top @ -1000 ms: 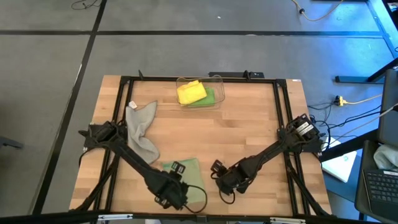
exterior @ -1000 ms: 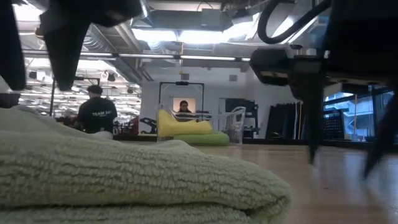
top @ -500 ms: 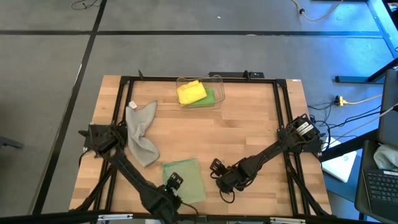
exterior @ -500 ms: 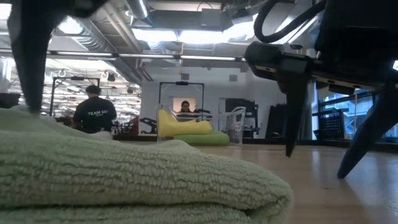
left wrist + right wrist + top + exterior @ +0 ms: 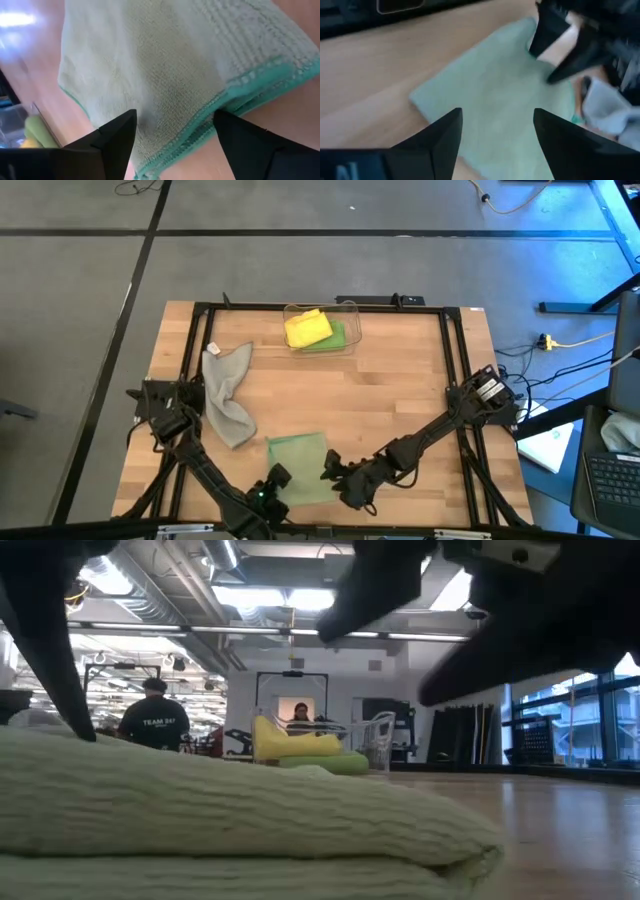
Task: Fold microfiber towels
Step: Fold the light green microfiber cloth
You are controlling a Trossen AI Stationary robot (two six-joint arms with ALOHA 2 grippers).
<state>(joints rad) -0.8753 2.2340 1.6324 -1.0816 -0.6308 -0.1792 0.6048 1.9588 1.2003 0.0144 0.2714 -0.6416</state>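
Sage towel (image 5: 300, 466) lies folded near the worktop's front edge. Left gripper (image 5: 273, 478) and right gripper (image 5: 332, 470) both spread, empty. Next, judged: fetch the grey towel (image 5: 226, 394).

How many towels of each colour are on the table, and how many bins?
Pale sage green towel, folded, near the front edge: 1
Grey towel, crumpled, at the left: 1
Yellow towel, in the bin: 1
Bright green towel, in the bin under the yellow one: 1
Clear plastic bin: 1
Total: 4 towels and 1 bin, 5 things.
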